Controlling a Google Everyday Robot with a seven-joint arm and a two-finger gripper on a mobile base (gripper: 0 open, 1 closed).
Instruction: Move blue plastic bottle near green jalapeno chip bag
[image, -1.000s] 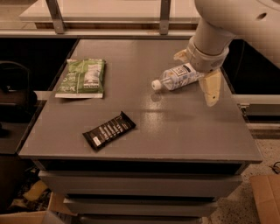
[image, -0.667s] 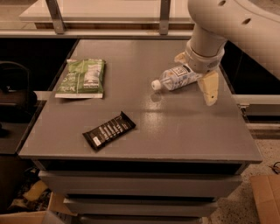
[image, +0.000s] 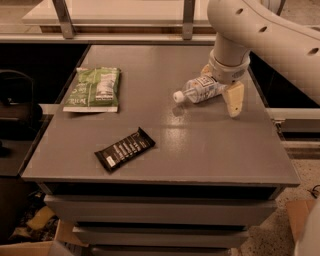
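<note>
The blue plastic bottle (image: 200, 89) lies on its side at the right of the grey table, white cap pointing left, clear body with a white-and-blue label. My gripper (image: 220, 91) comes down from the white arm at the top right, with its cream fingers (image: 233, 100) on either side of the bottle's base end, closing on it. The green jalapeno chip bag (image: 95, 88) lies flat at the table's left, well apart from the bottle.
A black candy bar wrapper (image: 124, 149) with white print lies near the table's (image: 210, 150) front left. A rail with metal posts (image: 188, 17) runs behind the table. Cardboard boxes sit on the floor at both lower corners.
The upper arm has swung a little to the left. The bottle and gripper fingers have stayed almost in place. The bag and wrapper have not moved.
</note>
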